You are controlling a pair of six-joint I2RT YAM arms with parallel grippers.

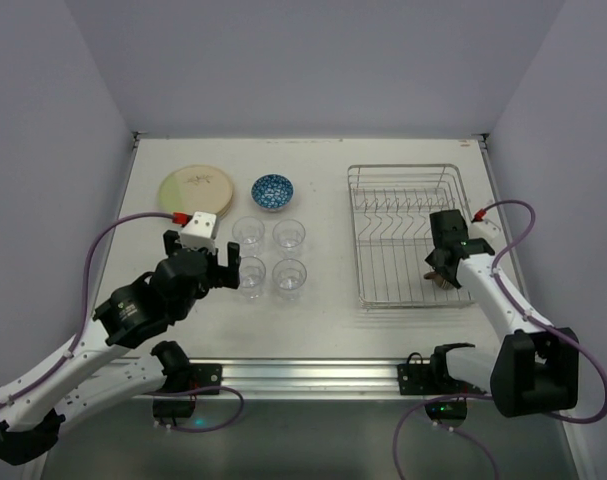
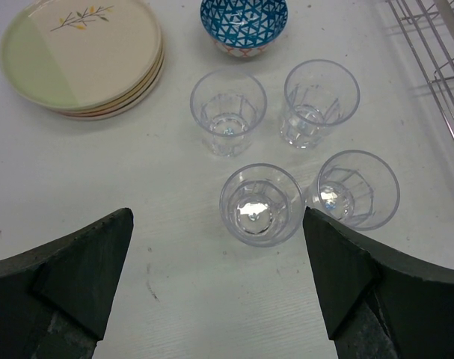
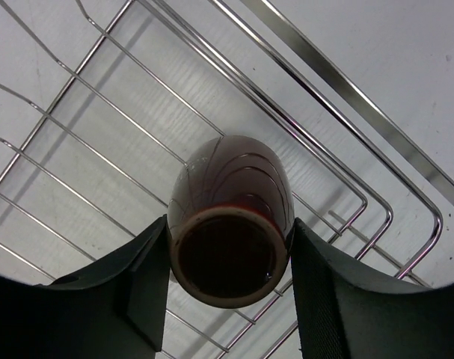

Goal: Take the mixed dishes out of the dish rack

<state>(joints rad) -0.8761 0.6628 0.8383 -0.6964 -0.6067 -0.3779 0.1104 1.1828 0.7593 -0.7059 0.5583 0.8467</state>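
In the rack's [image 1: 403, 167] near right corner, my right gripper [image 3: 230, 247] has its fingers closed against both sides of the cup [image 3: 234, 179], whose dark base is turned toward my wrist. Left of the rack, my left gripper [image 2: 217, 224] hangs wide open, holding nothing. Four glasses [image 2: 260, 203] stand there in a square. The bowl [image 2: 244, 22] and stacked plates [image 2: 81, 52] sit farther left of the rack.

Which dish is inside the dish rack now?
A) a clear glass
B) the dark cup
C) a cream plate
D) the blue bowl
B: the dark cup lies on the wires of the dish rack, between the fingers of the right claw.
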